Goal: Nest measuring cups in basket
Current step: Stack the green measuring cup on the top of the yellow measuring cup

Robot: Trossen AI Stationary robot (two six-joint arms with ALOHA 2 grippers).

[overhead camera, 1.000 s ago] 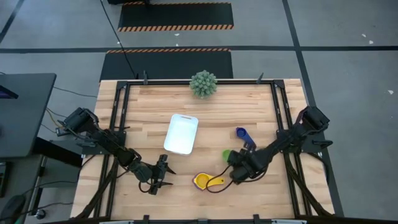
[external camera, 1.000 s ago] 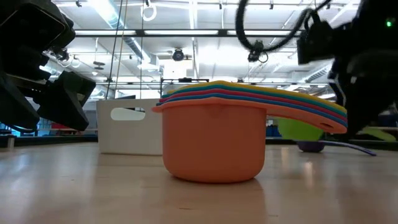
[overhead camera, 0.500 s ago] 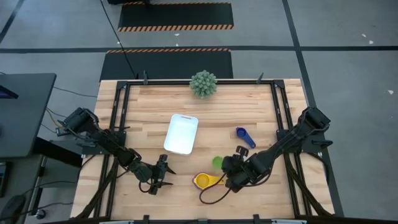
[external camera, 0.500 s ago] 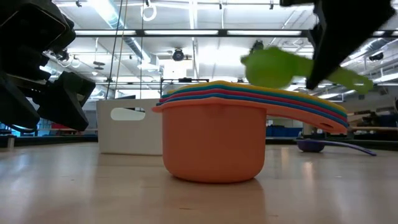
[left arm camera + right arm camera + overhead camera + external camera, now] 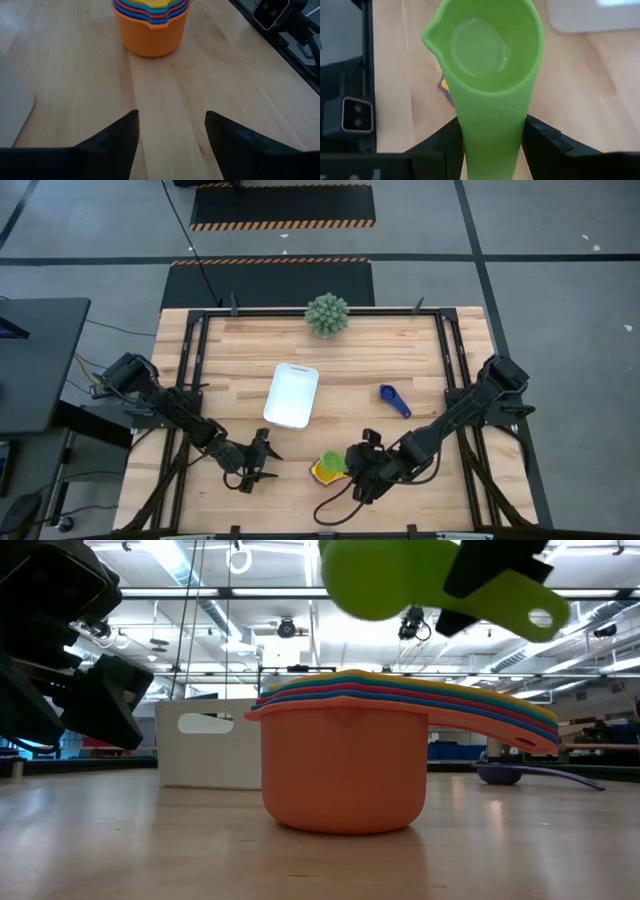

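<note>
A stack of nested measuring cups (image 5: 345,765), orange outermost with red, blue, light blue and yellow inside, stands on its base near the table's near edge (image 5: 322,472) (image 5: 151,25). My right gripper (image 5: 352,465) (image 5: 491,135) is shut on the green cup (image 5: 395,578) (image 5: 485,50), held in the air just above the stack. The dark blue cup (image 5: 393,399) lies on the table farther right (image 5: 500,775). The white basket (image 5: 291,394) sits mid-table (image 5: 205,742). My left gripper (image 5: 262,452) (image 5: 171,131) hovers open, left of the stack. My right gripper pinches the green cup's flat handle (image 5: 492,131) between its two fingers (image 5: 542,142), which lie along the handle. It comes from the table's right side. The cup is lifted clear, its bowl (image 5: 385,580) upward-facing and roughly level above the stack.
A spiky green ball plant (image 5: 327,314) stands at the far edge. Dark metal rails (image 5: 190,360) run along the table's left, right and far sides. Bare wood lies between basket and stack.
My right gripper has carried the green cup from beside the dark blue cup toward the table's left and near edge, rising clear of the table, and now holds it over the nested stack. The stack, basket and left arm have stayed put.
</note>
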